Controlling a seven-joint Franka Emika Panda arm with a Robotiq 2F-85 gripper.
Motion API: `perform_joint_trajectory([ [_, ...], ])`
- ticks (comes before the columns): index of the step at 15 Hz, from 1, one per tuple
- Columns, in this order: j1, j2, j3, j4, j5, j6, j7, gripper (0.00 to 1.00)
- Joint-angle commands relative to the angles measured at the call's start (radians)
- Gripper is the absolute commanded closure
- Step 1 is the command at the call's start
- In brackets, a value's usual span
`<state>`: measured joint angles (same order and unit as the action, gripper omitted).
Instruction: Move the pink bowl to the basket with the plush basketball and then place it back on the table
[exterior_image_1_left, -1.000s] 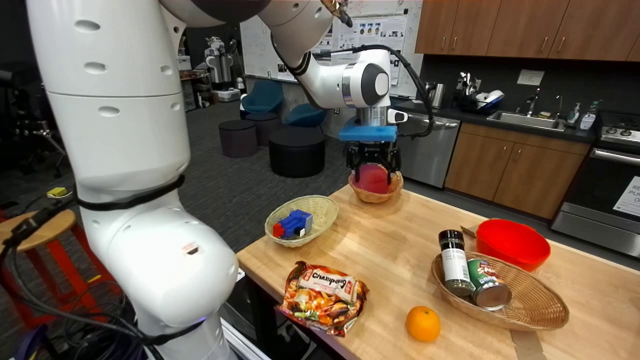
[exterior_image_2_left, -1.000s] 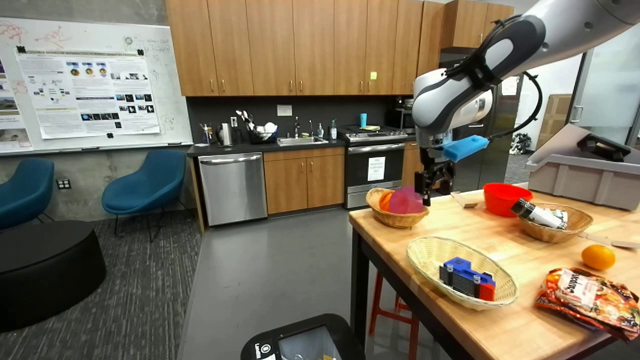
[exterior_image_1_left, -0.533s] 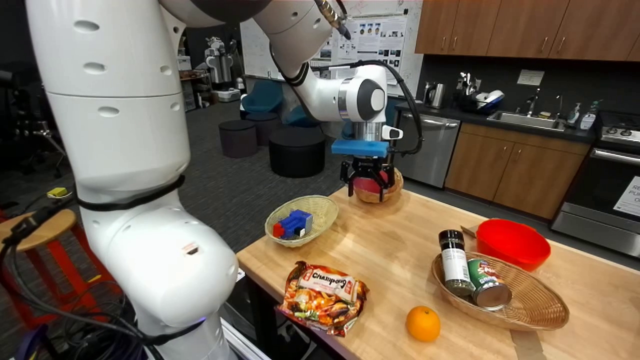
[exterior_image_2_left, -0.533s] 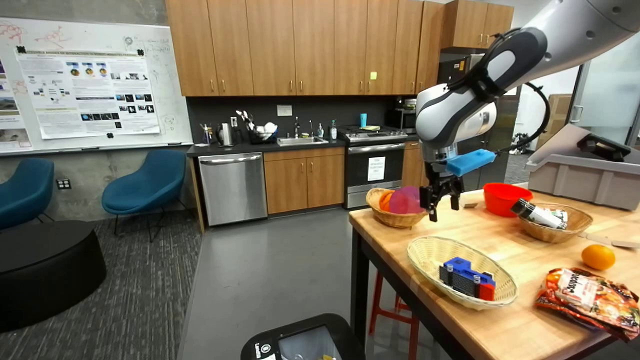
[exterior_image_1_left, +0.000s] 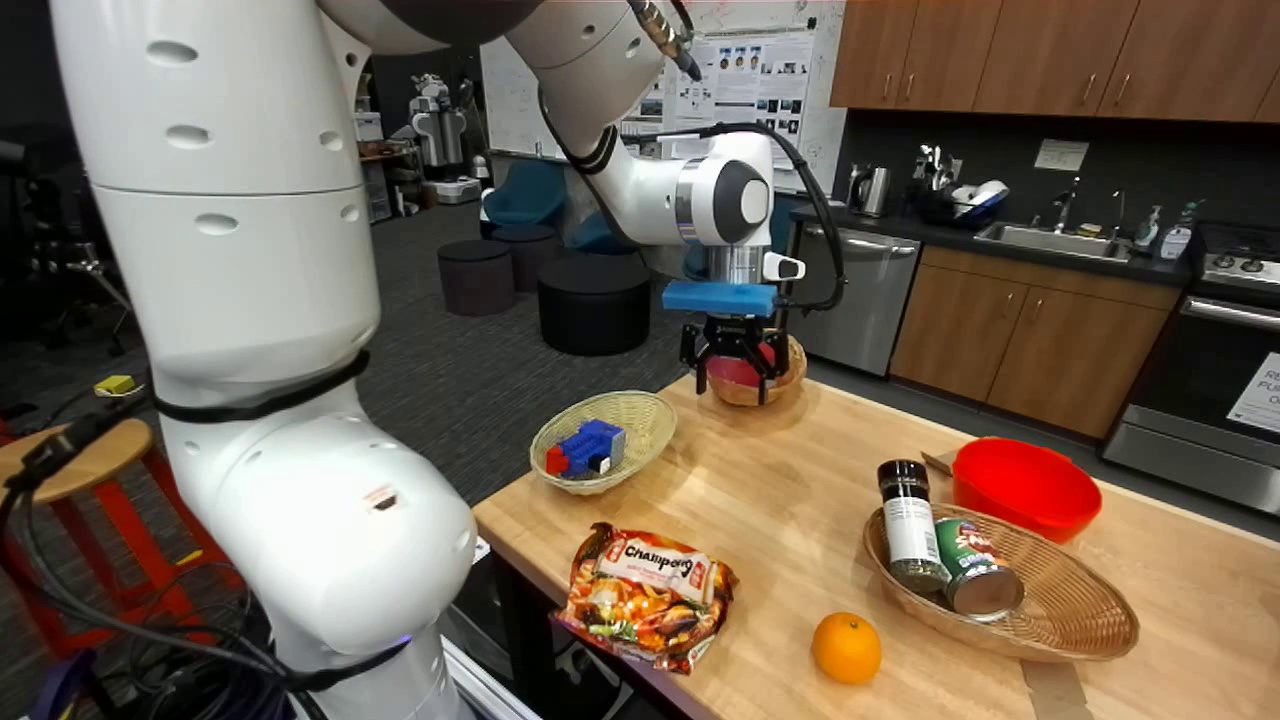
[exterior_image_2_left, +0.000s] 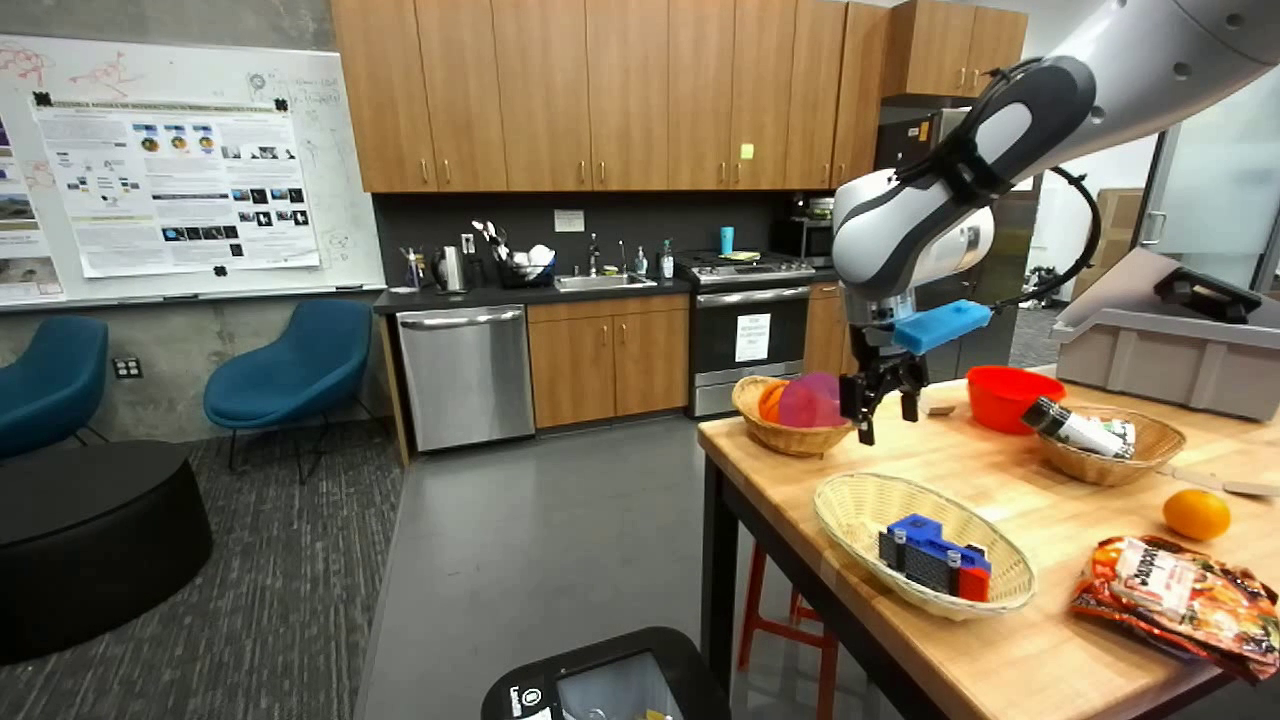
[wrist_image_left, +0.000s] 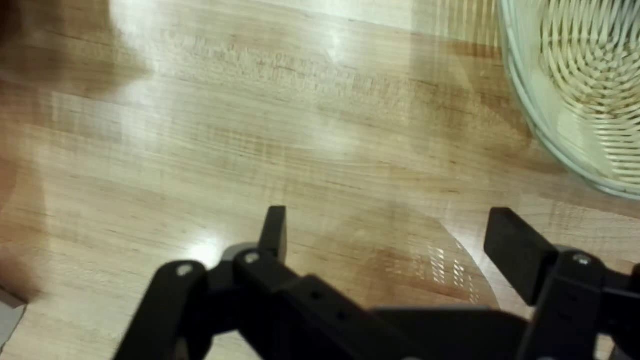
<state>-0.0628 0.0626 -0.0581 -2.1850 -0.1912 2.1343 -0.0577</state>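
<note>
In both exterior views the pink bowl (exterior_image_2_left: 815, 402) leans tilted inside the tan woven basket (exterior_image_2_left: 797, 438) at the table's far corner. Beside it in that basket sits the orange plush basketball (exterior_image_2_left: 769, 403); in an exterior view, the gripper (exterior_image_1_left: 733, 393) partly covers the pink bowl (exterior_image_1_left: 732, 371) and the ball does not show. Fingers wide apart, the gripper hangs low over the wooden table (wrist_image_left: 300, 130), just in front of the basket, holding nothing. Bare wood shows between its fingers (wrist_image_left: 517, 252) in the wrist view, where bowl, ball and their basket are out of view.
A cream basket (wrist_image_left: 522, 102) with a blue toy (exterior_image_1_left: 597, 445) stands nearby. Also on the table are a noodle packet (exterior_image_1_left: 650, 595), an orange (exterior_image_1_left: 846, 647), a red bowl (exterior_image_1_left: 1025, 490), an oval basket (exterior_image_1_left: 1085, 610) with a jar and can, and a grey bin (exterior_image_2_left: 1170, 360).
Over the last second the gripper has come down a little over the table, just in front of the basket. During the last half second it barely moves. The bowl stays put.
</note>
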Motion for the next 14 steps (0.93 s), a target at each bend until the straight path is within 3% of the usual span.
perform_joint_trajectory([
  [1,0.002,0.0,-0.001,0.002,0.001,-0.003,0.0,0.0],
  [11,-0.006,0.008,-0.011,-0.002,0.006,-0.013,0.033,0.0],
  [14,-0.011,-0.012,-0.025,0.016,-0.049,-0.036,0.06,0.0],
])
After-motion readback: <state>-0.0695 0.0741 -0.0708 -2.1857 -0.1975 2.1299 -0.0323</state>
